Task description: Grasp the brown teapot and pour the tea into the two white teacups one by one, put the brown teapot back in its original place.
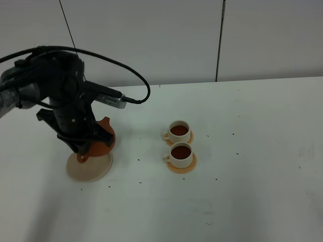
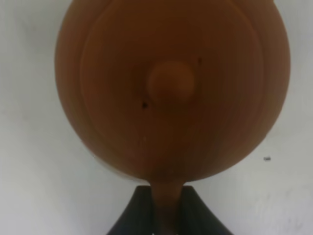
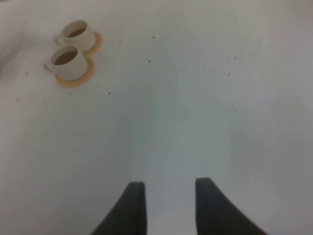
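The brown teapot (image 1: 103, 142) hangs at the far edge of the beige plate (image 1: 91, 170); I cannot tell whether it touches the plate. My left gripper (image 1: 81, 150) is shut on its loop handle. In the left wrist view the teapot (image 2: 171, 83) fills the frame from above, knobbed lid on, with the handle pinched in the left gripper (image 2: 166, 200). Both white teacups (image 1: 179, 131) (image 1: 180, 153) stand on orange coasters and hold brown tea. The right wrist view also shows the teacups (image 3: 77, 32) (image 3: 66, 57), far from my right gripper (image 3: 168, 196), which is open and empty.
The left arm's black body (image 1: 60, 91) and its cable (image 1: 136, 85) loom over the plate and hide part of the teapot. White table (image 1: 252, 191) stretches to the right of the cups, dotted with small dark specks. A white wall stands behind.
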Robot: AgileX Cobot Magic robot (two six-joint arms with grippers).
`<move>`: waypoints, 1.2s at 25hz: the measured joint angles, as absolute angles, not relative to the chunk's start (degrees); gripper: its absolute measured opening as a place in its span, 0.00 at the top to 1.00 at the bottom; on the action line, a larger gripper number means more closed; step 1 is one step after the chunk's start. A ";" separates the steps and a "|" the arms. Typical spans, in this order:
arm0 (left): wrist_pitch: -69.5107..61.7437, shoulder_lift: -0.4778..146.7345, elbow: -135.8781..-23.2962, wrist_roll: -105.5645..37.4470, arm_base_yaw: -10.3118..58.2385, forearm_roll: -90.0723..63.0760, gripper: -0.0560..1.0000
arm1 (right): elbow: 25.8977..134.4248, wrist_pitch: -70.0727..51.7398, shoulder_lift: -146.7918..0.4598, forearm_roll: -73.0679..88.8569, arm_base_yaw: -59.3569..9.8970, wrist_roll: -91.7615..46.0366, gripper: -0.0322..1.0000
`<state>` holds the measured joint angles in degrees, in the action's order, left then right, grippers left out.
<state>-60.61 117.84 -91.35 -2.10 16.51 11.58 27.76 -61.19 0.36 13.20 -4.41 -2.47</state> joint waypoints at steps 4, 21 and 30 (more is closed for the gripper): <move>-52.40 113.91 -83.04 2.77 16.38 12.11 0.78 | 27.76 -61.19 0.36 13.20 -4.41 -2.47 0.74; -40.68 111.16 -72.35 7.66 13.23 9.42 0.78 | 27.76 -61.19 0.36 13.20 -4.41 -2.47 0.74; -43.14 111.16 -72.35 6.07 13.23 6.01 0.78 | 27.76 -61.19 0.36 13.20 -4.41 -2.47 0.74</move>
<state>-43.14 111.16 -72.35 6.07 13.23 6.01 27.76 -61.19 0.36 13.20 -4.41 -2.47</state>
